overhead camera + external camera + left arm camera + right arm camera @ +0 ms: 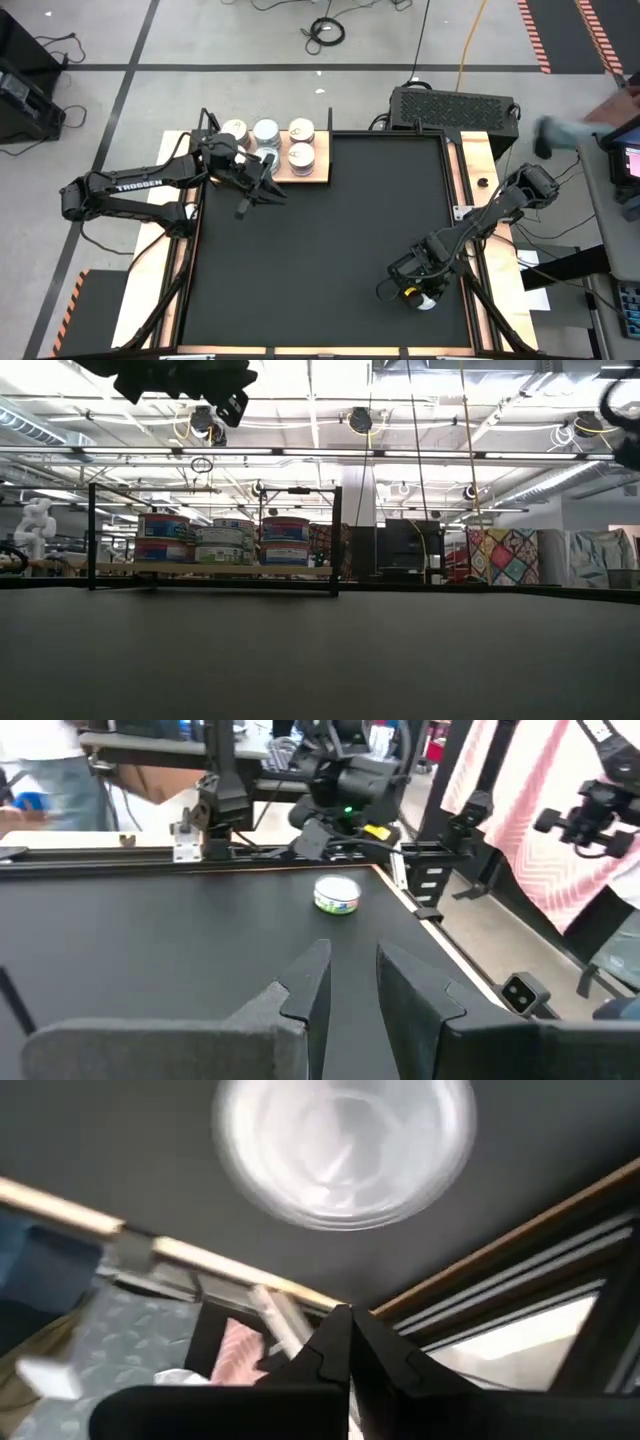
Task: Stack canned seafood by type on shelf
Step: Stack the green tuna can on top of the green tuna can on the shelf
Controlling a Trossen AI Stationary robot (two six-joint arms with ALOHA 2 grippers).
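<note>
Several canned seafood tins (pixel 300 155) stand stacked on the pale wooden shelf (pixel 322 170) at the mat's far left corner; the low view shows them as stacks (pixel 222 540) side by side. One more tin (pixel 427 300) stands alone on the black mat near its near right corner, and it also shows in the left wrist view (pixel 337 895). My left gripper (pixel 258 198) hovers open just in front of the shelf, with nothing between its fingers (pixel 305 990). My right gripper (pixel 405 290) is shut beside the lone tin (pixel 345 1145), apart from it.
A black mat (pixel 330 240) covers the table, with wooden strips along its left and right sides (pixel 470 160). A dark box (pixel 455 105) stands beyond the far right corner. The shelf has a thin black frame (pixel 335 540) around it.
</note>
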